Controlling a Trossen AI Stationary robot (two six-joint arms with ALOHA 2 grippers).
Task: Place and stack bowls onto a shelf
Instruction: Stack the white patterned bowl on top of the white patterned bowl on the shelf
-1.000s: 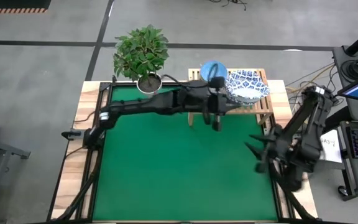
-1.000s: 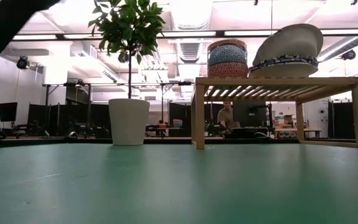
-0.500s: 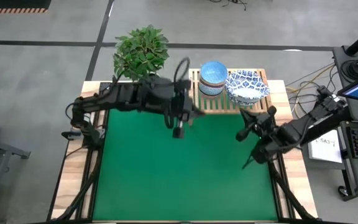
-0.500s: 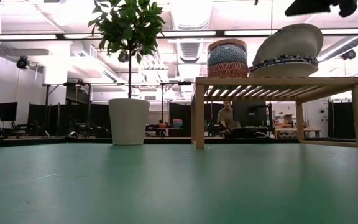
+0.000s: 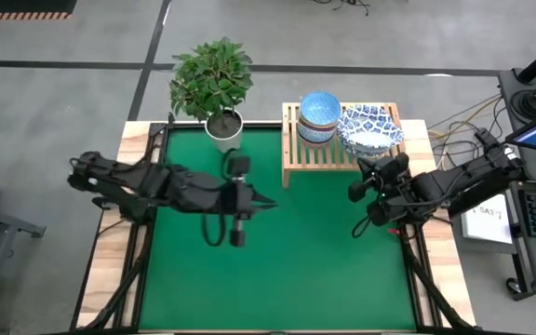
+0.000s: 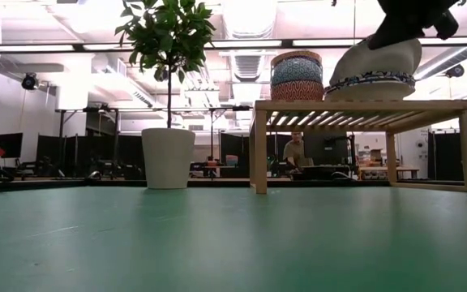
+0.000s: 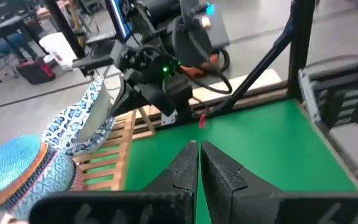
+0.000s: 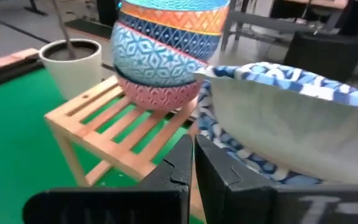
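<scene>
Two stacks of bowls stand on the wooden shelf [image 5: 342, 156] at the table's far side. One is a stack of small patterned bowls [image 5: 319, 116] with a light blue one on top. The other holds wide white bowls with blue rims [image 5: 370, 128], the upper one tilted [image 6: 375, 57]. My left gripper [image 5: 268, 204] is shut over the green mat, left of and nearer than the shelf, holding nothing. My right gripper [image 5: 352, 193] is shut just in front of the shelf's right half, facing the bowls [image 8: 166, 56], and touches nothing.
A potted plant in a white pot [image 5: 223, 123] stands at the far edge, left of the shelf. The green mat [image 5: 287, 270] lies bare toward the near edge. In the low view a person [image 6: 297, 152] sits in the room behind the table.
My left gripper has drawn back from the shelf toward the table's left and near side and now hangs over the mat. My right gripper has swung from the right edge toward the shelf, turning to face the bowls. The bowls have kept still.
</scene>
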